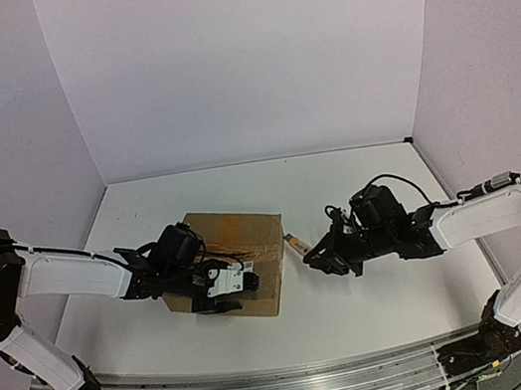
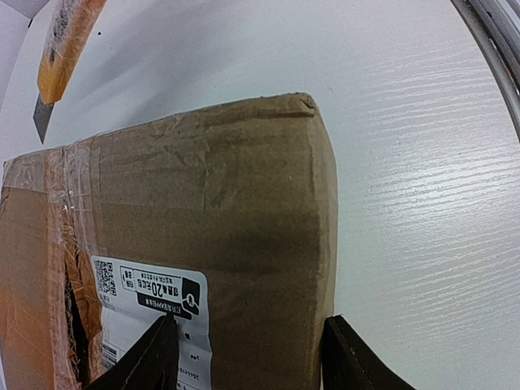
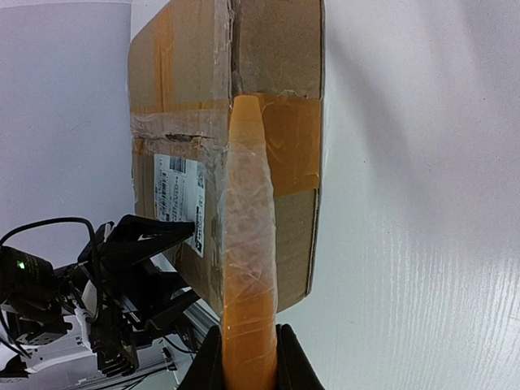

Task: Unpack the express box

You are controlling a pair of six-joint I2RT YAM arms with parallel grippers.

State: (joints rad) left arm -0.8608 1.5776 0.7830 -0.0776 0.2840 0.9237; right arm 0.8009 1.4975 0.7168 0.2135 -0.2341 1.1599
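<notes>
Top external view sets the box flat on the surface, left of centre. The left arm reaches over its near edge and the right arm comes in from the other side. The knife points at the box's right side, tip just beside the cardboard; whether it touches cannot be told.

Left wrist view adds what the overhead hides. The left jaws stand partway apart with the box's corner filling the gap, one finger on the white label and the other against the side wall: a hold on the box. Crinkled clear tape and a dark gap in the seam beside the label show here, as does the blade close to the far edge.

Right wrist view shows the right jaws nearly closed, their fingers clamped on the knife's orange, film-wrapped handle. The handle hides its own tip.

White, faintly wood-grained and glossy, the surface sits between plain pale walls. A metal rail runs along the near edge under the arm bases.
</notes>
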